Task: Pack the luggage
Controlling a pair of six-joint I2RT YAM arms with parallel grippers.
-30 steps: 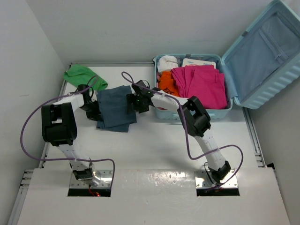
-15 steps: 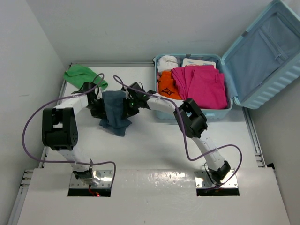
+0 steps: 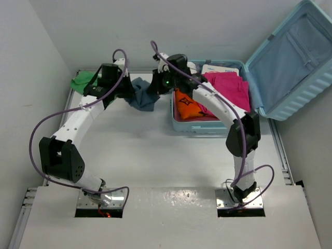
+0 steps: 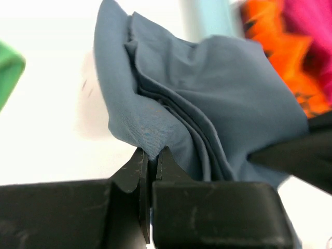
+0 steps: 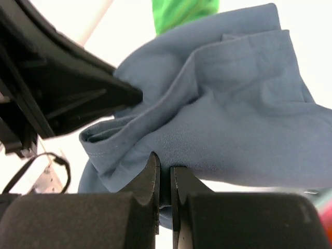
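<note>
The pale blue luggage (image 3: 282, 62) lies open at the back right, its lid leaning against the wall. Folded pink cloth (image 3: 228, 88), orange cloth (image 3: 187, 106) and white items lie in its base. A grey-blue garment (image 3: 141, 95) (image 4: 207, 98) (image 5: 233, 114) hangs bunched in the air just left of the luggage, above the table. My left gripper (image 3: 128, 92) (image 4: 151, 155) is shut on its left edge. My right gripper (image 3: 154, 92) (image 5: 165, 162) is shut on its right edge. The two grippers stand close together, facing each other.
A green garment (image 3: 83, 82) lies at the back left of the white table (image 3: 155, 155), partly behind my left arm. Walls close in the table on the left and at the back. Purple cables loop off both arms.
My right gripper has shut on the grey-blue garment. Both arms have lifted it off the table and carried it back and to the right, toward the luggage.
</note>
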